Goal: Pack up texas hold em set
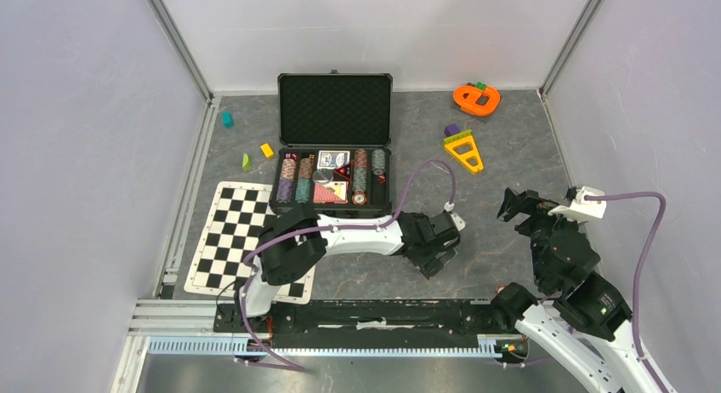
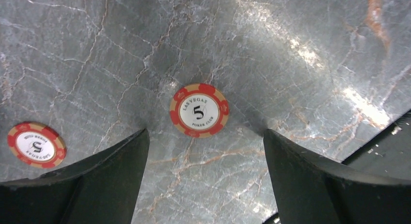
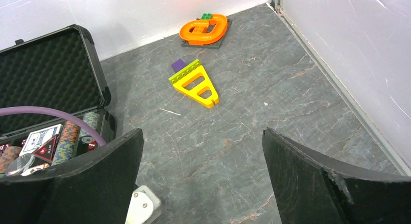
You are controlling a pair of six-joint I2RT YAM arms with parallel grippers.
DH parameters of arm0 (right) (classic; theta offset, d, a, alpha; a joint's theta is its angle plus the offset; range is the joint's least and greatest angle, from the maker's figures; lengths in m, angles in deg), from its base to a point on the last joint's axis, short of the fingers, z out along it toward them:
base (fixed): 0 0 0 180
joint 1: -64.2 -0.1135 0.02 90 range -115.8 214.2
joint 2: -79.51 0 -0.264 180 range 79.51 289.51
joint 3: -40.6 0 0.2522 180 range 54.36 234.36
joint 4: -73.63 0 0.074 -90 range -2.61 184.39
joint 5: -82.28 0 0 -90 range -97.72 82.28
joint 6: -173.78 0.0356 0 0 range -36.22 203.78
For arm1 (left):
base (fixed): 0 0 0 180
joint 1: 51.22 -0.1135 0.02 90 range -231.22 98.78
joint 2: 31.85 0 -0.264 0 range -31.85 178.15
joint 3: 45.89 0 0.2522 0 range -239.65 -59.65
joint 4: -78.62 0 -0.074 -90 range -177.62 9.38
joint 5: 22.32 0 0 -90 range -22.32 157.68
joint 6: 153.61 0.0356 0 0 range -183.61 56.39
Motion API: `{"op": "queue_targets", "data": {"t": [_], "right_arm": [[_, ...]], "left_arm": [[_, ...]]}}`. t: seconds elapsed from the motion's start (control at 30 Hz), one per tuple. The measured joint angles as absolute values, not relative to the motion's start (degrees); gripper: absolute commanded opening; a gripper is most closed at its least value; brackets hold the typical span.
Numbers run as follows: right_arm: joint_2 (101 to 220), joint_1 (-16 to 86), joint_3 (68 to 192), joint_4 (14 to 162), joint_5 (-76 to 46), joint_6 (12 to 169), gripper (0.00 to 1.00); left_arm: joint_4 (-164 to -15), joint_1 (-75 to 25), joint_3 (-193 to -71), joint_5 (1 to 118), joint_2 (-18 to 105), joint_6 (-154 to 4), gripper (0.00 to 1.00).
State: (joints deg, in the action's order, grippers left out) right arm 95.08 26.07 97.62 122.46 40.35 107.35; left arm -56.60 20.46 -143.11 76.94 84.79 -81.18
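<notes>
Over chip [image 2: 199, 110], left hand [image 2: 206, 136] wide open

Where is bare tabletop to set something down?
Bare marble lies between the open black foam-lined briefcase and the yellow triangular plastic toy, and from that toy to the right wall. Crowded: at left, around the black-white checkered mat.

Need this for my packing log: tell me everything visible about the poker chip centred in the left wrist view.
The poker chip is a flat round disc, seemingly hard plastic, with a red rim broken by tan blocks and a white centre printed LAS VEGAS, 5, POKER CLUB. It lies face up on the grey marbled table, ahead of the gap of the open left tool, touching neither finger. A second chip lies apart, at the view's left.
</notes>
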Motion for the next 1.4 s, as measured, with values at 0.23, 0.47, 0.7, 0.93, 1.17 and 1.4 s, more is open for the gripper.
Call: {"op": "queue_targets", "data": {"t": [0.23,0.47,0.7,0.93,1.17,1.4], "right_arm": [[95.1,26.1,97.6,122.7,40.1,107.5,0.98],[94.8,26.1,97.6,122.7,39.9,107.5,0.98],[94.7,26.1,97.6,122.7,39.9,107.5,0.98],[94.6,26.1,97.6,122.7,39.9,107.5,0.98],[94.4,26.1,97.6,122.8,39.9,107.5,0.98],[94.4,26.1,97.6,122.8,39.9,107.6,0.98]], "left_arm": [[-57.9,20.4,-143.8,77.0,86.2,-81.4,0.76],[-58.1,19.5,-145.8,76.6,87.7,-81.6,0.62],[-56.8,18.9,-146.7,76.6,88.1,-82.4,0.6],[-53.4,18.7,-150.1,75.6,90.1,-82.4,0.39],[-52.6,18.6,-150.7,75.1,90.4,-82.4,0.27],[-51.4,18.6,-151.6,75.7,90.5,-82.4,0.23]]}}
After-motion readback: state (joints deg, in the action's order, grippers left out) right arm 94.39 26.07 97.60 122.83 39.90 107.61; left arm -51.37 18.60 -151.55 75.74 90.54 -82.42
